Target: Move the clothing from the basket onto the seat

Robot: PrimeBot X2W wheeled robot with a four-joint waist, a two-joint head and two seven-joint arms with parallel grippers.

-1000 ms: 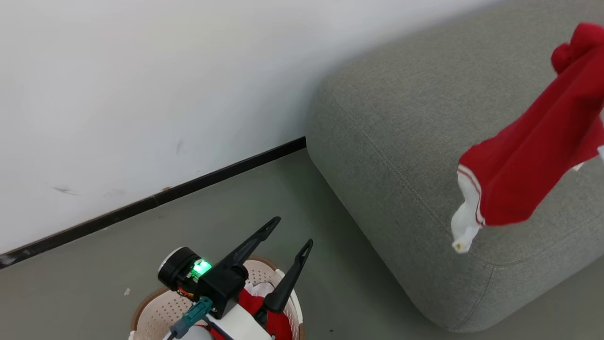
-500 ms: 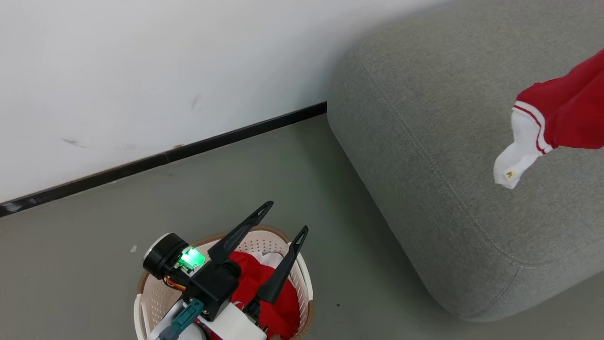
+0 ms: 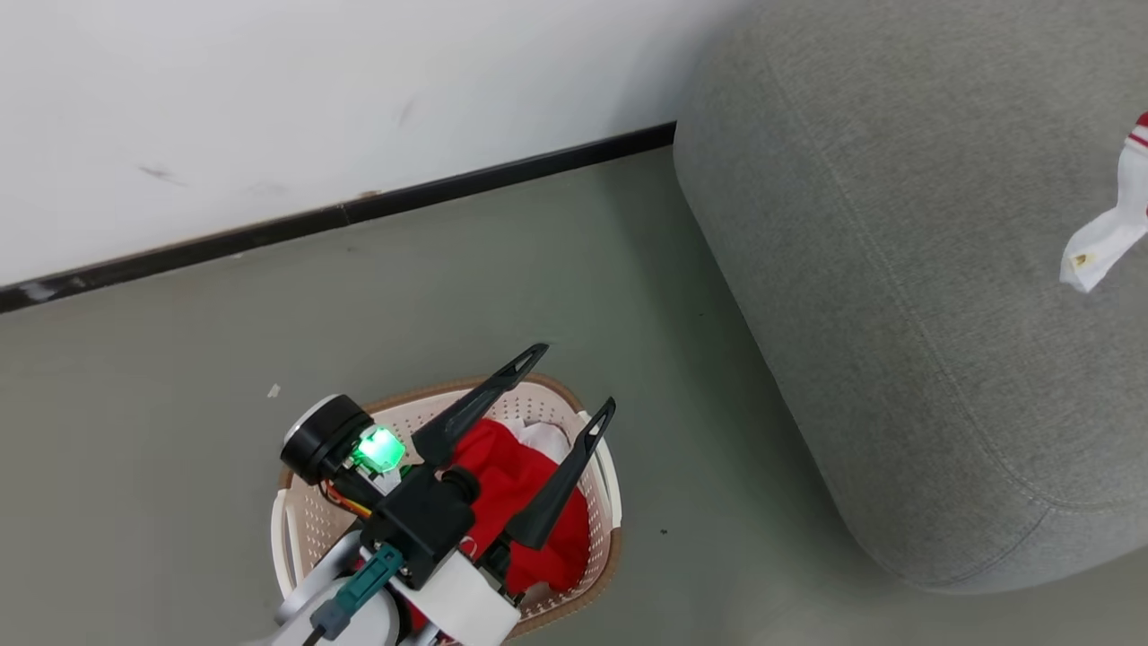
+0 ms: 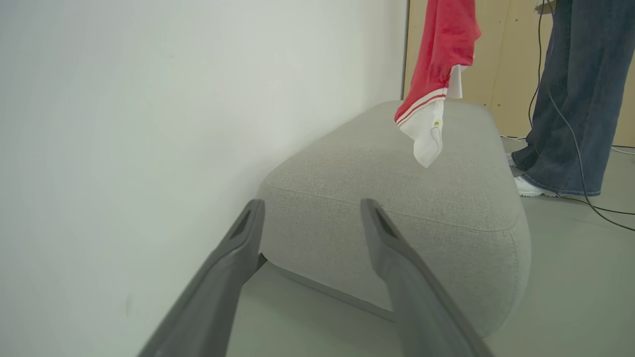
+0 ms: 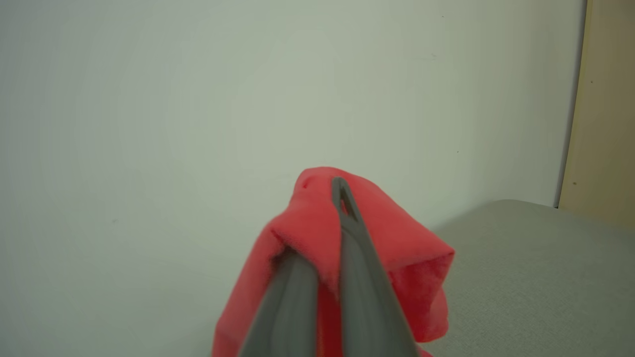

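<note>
Red cloth is bunched between the two fingers of the right claw (image 5: 325, 228), which are pressed together on it. The garment (image 5: 397, 258) folds over the fingertips and hangs down on both sides of them. Below and beyond that claw lies the grey woven seat (image 5: 526, 277). The garment's white cuff (image 3: 1101, 244), edged with thin red stripes, dangles over the cushion; whether it touches the fabric cannot be told.

The left claw (image 3: 574, 377) stands spread wide and holds nothing. It hovers directly over the cream perforated basket (image 3: 300, 529), and the rest of the red clothing (image 3: 516, 475) is heaped inside, beneath and between its fingers. Ahead of this claw, past its fingertips, the seat's rounded corner meets the grey floor (image 3: 179, 431). To the right of the seat, a person's legs (image 4: 570, 89) in dark trousers stand on the floor.
</note>
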